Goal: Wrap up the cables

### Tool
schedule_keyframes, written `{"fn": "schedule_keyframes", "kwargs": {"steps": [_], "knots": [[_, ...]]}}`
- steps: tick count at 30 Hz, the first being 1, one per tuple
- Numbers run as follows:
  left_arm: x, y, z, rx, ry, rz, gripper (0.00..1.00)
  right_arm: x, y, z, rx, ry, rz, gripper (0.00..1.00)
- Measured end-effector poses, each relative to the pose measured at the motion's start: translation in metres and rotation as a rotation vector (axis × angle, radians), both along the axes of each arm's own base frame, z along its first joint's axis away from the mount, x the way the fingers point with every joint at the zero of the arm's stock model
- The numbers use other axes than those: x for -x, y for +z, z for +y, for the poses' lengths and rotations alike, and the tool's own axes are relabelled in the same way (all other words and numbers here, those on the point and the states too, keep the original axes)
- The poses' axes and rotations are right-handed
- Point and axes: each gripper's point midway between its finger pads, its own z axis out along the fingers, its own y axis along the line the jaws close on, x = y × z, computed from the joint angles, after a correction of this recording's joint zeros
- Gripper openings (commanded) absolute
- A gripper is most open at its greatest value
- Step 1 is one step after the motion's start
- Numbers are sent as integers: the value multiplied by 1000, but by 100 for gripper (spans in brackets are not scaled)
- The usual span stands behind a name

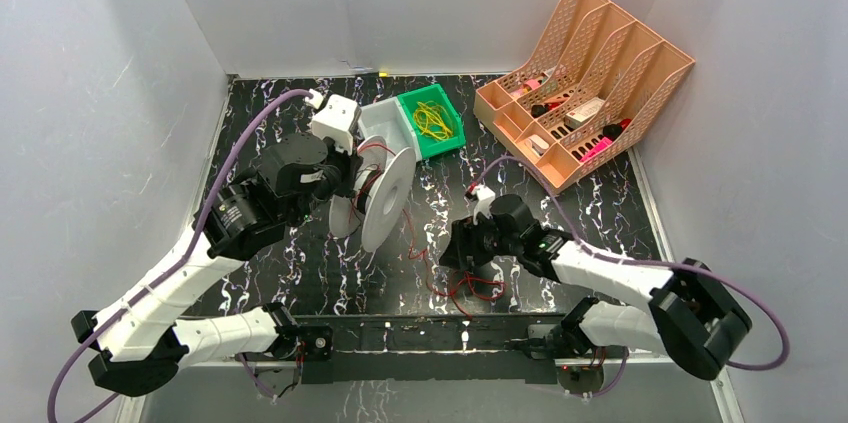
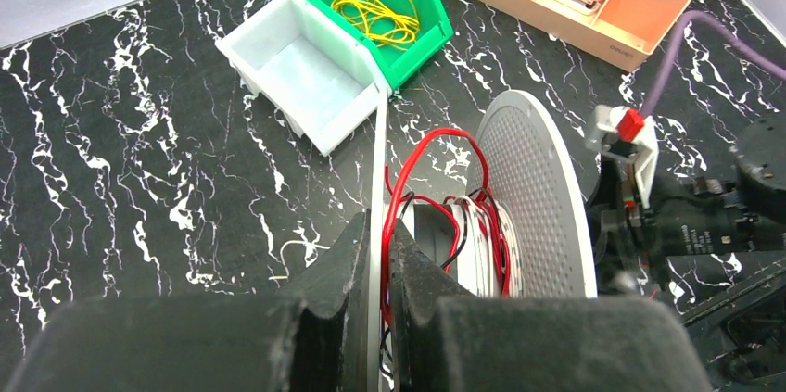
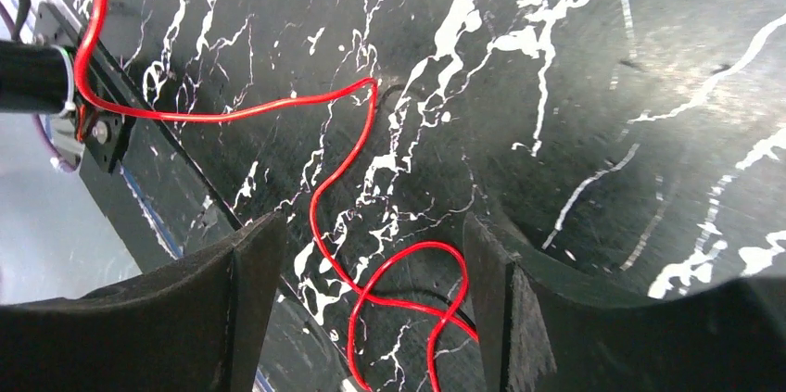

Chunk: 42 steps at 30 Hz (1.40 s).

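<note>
The red wire [image 1: 462, 288] lies in loose loops on the black marbled table near the front edge and runs up to a white spool [image 1: 385, 201], where some turns sit around the hub [image 2: 482, 225]. My left gripper [image 1: 340, 178] is shut on the spool's near flange [image 2: 378, 179]; its fingers [image 2: 348, 253] clamp the thin disc edge. My right gripper [image 1: 462, 245] is open and points down just above the loose red loops [image 3: 408, 281], which lie between its fingers [image 3: 255, 262] without touching them.
A white bin [image 1: 385, 123] and a green bin [image 1: 432, 123] holding a yellow wire tangle stand behind the spool. A peach desk organiser [image 1: 585, 83] stands at the back right. Purple robot cords [image 1: 240, 143] arc over both arms. A black rail [image 1: 430, 338] runs along the front edge.
</note>
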Motion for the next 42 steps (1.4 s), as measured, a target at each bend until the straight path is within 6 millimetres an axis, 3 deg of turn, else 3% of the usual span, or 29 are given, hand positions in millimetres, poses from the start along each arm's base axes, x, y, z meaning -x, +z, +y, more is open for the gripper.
{"fn": "schedule_keyframes", "kwargs": {"steps": [8,18,25,30,34,37,42], "knots": [[-3,1,2,4,28,-2,0,5,-23,25,17,83,71,79],[-4,0,0,17,40,7,0,-4,-27,57,-43,232,-67,81],[-4,1,0,24,42,9,0,-15,-14,75,-139,324,-254,79],[-5,0,0,26,45,11,0,-12,-22,85,-174,395,-286,65],[-6,-1,0,21,56,11,0,-1,-24,88,-196,441,-294,33],[-9,-1,3,16,78,8,0,7,-20,92,-208,467,-300,3],[-17,-1,9,5,143,-11,0,17,-1,93,-238,484,-322,0]]}}
